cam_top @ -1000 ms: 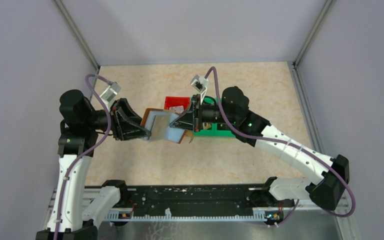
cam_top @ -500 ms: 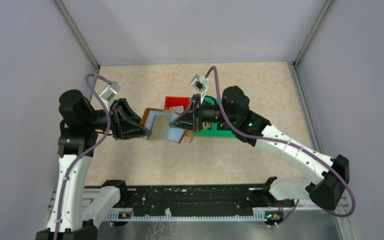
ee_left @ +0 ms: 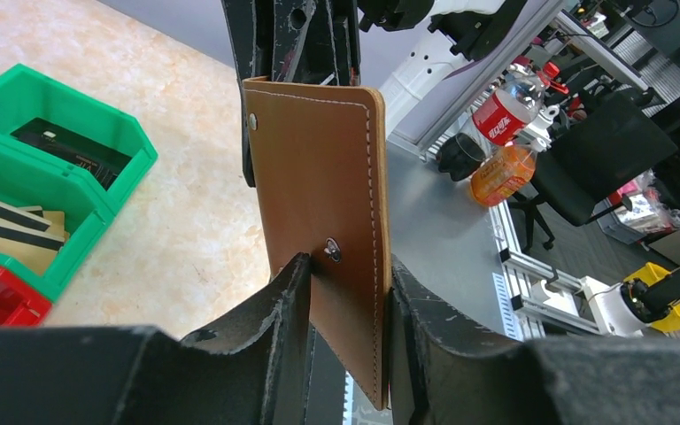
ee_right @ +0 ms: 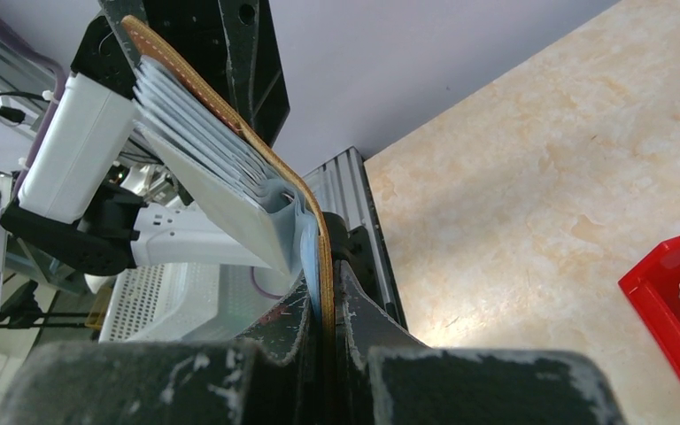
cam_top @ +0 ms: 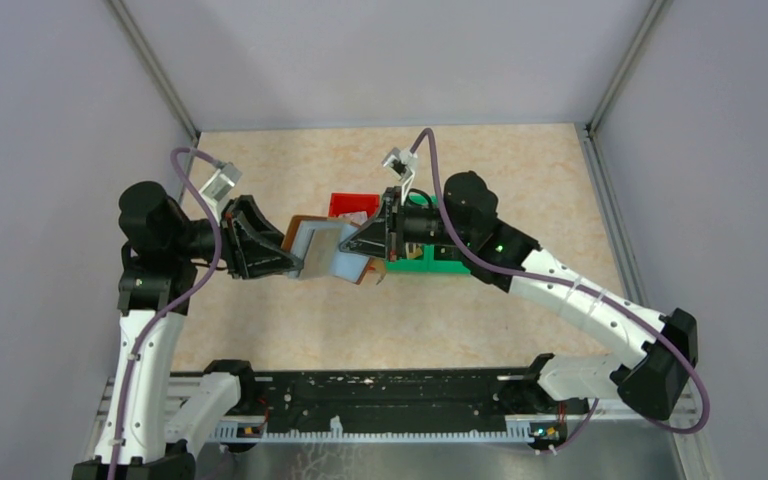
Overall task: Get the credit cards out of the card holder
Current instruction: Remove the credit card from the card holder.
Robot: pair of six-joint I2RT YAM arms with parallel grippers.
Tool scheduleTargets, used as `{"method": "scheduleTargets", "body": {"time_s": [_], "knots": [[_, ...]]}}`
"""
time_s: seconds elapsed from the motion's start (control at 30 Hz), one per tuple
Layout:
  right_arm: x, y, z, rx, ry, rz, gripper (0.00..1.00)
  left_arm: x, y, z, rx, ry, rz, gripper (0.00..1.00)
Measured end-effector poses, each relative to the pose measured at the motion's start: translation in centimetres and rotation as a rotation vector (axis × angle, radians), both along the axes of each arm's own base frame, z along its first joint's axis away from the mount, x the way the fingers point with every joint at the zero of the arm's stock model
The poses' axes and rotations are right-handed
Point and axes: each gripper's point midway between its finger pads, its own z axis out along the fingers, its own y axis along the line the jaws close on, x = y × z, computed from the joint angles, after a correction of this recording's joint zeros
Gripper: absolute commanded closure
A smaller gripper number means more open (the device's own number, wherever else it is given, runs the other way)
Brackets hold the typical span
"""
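The brown card holder [cam_top: 332, 262] hangs open above the table, held from one side. My left gripper [cam_top: 290, 264] is part open around its left flap; in the left wrist view the fingers [ee_left: 288, 292] are around the brown outside [ee_left: 319, 159] near a snap stud. My right gripper [cam_top: 360, 243] is shut on the other flap, whose edge [ee_right: 319, 239] sits pinched between the jaws. Pale grey-blue pockets [ee_right: 208, 164] fan out; I cannot tell whether any hold cards. Tan, dark-striped credit cards [ee_left: 9, 232] and a dark one [ee_left: 66, 146] lie in the green bin [ee_left: 128, 159].
The green bin [cam_top: 430, 262] sits under my right arm, and a red bin [cam_top: 345, 205] with whitish scraps stands just behind the holder. Grey walls enclose the tabletop on three sides. The arm bases' black rail [cam_top: 390, 395] runs along the near edge.
The card holder has shifted very slightly between the two grippers. Both arms stay about where they were, the right still gripping its flap.
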Motion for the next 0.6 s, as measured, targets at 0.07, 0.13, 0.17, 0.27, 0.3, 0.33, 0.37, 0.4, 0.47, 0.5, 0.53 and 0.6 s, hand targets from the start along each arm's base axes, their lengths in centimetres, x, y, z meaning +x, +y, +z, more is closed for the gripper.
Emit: {"method": "scheduleTargets", "body": {"time_s": [0.07,0.13,0.17,0.27,0.3,0.33,0.37,0.4,0.47,0.5,0.53,0.6], "knots": [[0.05,0.11,-0.12,-0.002,0.006,-0.002,1.00,0.02,-0.01,-0.07,-0.001,0.009,0.000,0.58],[0.16,0.19,-0.25,-0.005,0.012,-0.007,1.00,0.04,-0.01,-0.20,-0.001,0.019,0.000,0.58],[0.23,0.22,-0.31,-0.006,0.014,-0.009,1.00,0.05,-0.01,-0.25,-0.001,0.024,0.000,0.58],[0.21,0.25,-0.32,-0.006,0.014,-0.010,1.00,0.12,-0.02,-0.44,-0.001,0.033,0.000,0.58],[0.21,0.26,-0.33,-0.006,0.014,-0.010,1.00,0.14,-0.02,-0.45,-0.002,0.034,0.001,0.58],[0.18,0.27,-0.33,-0.006,0.014,-0.010,1.00,0.15,-0.02,-0.46,-0.002,0.033,0.001,0.59],[0.16,0.28,-0.33,-0.006,0.014,-0.009,1.00,0.18,-0.02,-0.48,-0.002,0.034,0.003,0.59],[0.14,0.29,-0.32,-0.006,0.014,-0.009,1.00,0.20,-0.02,-0.50,-0.002,0.033,0.005,0.59],[0.13,0.30,-0.32,-0.006,0.015,-0.009,1.00,0.31,-0.03,-0.53,-0.002,0.029,0.016,0.60],[0.12,0.30,-0.31,-0.006,0.016,-0.009,1.00,0.37,-0.03,-0.52,-0.001,0.024,0.021,0.60],[0.12,0.31,-0.27,-0.004,0.015,-0.009,1.00,0.48,-0.03,-0.54,-0.001,0.019,0.029,0.60],[0.12,0.34,-0.17,-0.001,0.015,-0.009,1.00,0.81,-0.02,-0.66,0.002,0.008,0.054,0.60]]}}
